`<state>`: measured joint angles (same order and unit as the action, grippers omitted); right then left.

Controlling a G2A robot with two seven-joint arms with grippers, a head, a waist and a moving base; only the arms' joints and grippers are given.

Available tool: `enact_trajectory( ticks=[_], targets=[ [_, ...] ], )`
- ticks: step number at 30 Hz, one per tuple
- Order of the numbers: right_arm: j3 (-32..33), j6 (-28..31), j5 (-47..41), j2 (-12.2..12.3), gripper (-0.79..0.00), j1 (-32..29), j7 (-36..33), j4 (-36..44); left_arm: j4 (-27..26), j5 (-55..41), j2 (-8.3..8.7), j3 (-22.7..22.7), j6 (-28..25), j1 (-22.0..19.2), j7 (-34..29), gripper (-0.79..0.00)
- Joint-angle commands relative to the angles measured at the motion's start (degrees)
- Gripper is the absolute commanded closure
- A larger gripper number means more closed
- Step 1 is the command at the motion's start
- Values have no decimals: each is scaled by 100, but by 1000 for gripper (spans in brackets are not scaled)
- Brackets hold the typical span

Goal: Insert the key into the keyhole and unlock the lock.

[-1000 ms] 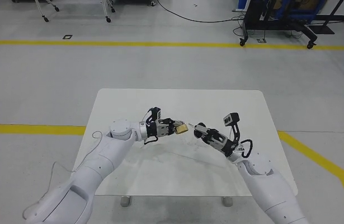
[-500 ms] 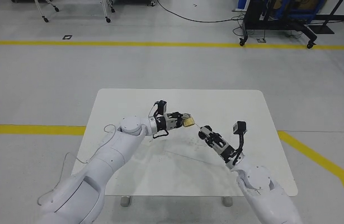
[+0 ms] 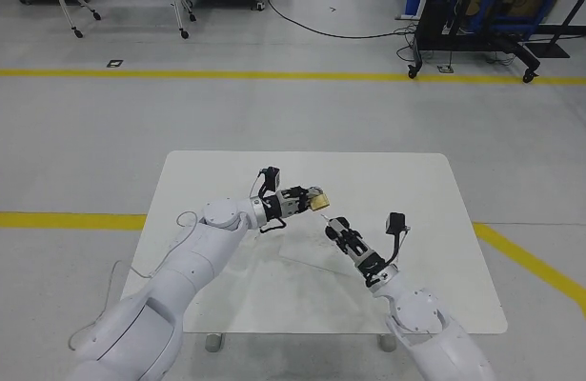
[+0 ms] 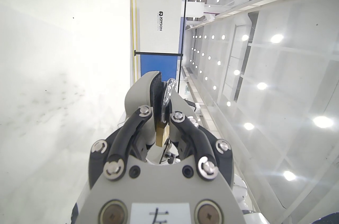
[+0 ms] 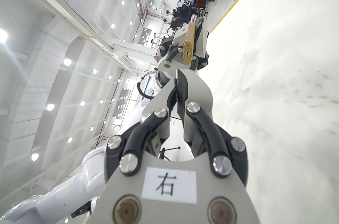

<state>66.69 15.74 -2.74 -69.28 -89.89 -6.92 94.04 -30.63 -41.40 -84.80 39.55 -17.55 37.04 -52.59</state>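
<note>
Grips the brass lock [image 4: 162,133] by its shackle [image 4: 168,91] in the closed left tool [image 4: 161,88], above the middle of the table [image 3: 207,181]. Shows its keyhole end to the right tool [image 5: 177,83], near but apart. Presses that tool's fingers [image 5: 197,92] together; cannot tell of any key between them.

Lock [image 4: 162,135]: body brass-coloured metal, brushed, dull sheen. Its shackle [image 4: 169,91]: bright polished metal, mirror-glossy.
Left gripper [image 4: 163,86]: finger shells pale grey matt plastic; pads [image 4: 156,95] black, ribbed, rubbery; links black, semi-gloss; screw heads bare shiny metal.
Right gripper [image 5: 178,87]: same finishes.
Table [image 3: 207,181]: white, smooth, matt, faintly scuffed.
</note>
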Motion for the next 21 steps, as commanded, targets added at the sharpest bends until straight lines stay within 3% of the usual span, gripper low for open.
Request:
enact_trajectory(
  ticks=[1,21],
  targets=[
    [-32,-25,46,-16,0,37,94,-41,26,17,-8,29,-6,-2,-4,0],
    [-144,-218,483,-149,0,258,729,-379,35,598,-80,197,-81,15,169,0]
  ],
)
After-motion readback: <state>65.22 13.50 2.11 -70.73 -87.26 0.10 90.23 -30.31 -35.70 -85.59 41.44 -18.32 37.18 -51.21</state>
